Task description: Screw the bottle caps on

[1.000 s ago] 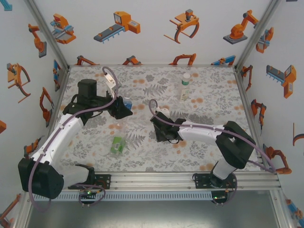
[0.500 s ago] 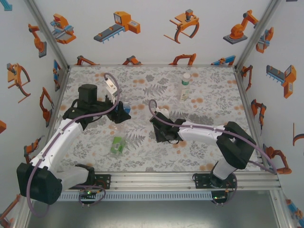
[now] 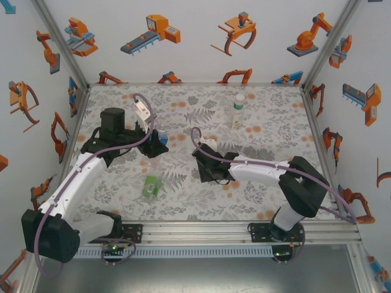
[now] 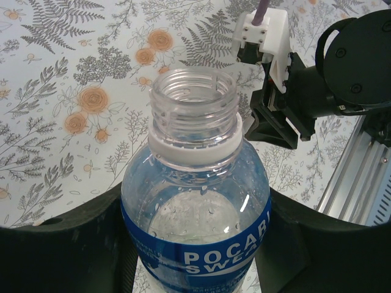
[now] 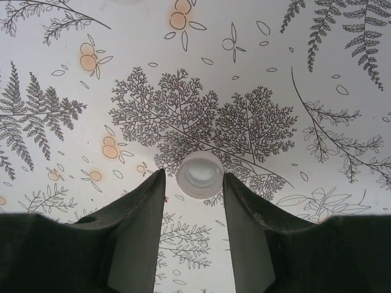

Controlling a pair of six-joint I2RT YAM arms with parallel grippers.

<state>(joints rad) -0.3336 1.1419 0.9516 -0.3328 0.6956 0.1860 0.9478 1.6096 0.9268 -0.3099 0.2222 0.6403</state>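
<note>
Against a second ago, the left arm (image 3: 79, 171) has swung a little: its shoulder sits nearer and further left, and its dark wrist block has dropped slightly toward us. The left gripper (image 3: 157, 143) remains at much the same spot, left of centre. The right gripper (image 5: 193, 177) has barely moved. Both loose bottles lie as before.

Left gripper: jaws closed on the blue bottle (image 4: 195, 226), one finger on each flank at the label. The bottle's mouth is open and uncapped, with a white collar ring under the thread. We cannot judge its tilt.

Right gripper: low over the table (image 3: 275, 152) at centre, jaws narrowly apart and astride the cap (image 5: 200, 174). The cap lies hollow side up on the print, at the fingertips. It meets the finger on the right of the wrist view, and a sliver of cloth shows at the other. It is not clamped.

Around: the green bottle (image 3: 151, 186) lies on its side near the left gripper, on its near side. The slim bottle (image 3: 238, 112) stands upright, capped, at the back right of centre and well apart. From the left wrist, the right arm (image 4: 305, 97) sits just past the bottle mouth.
</note>
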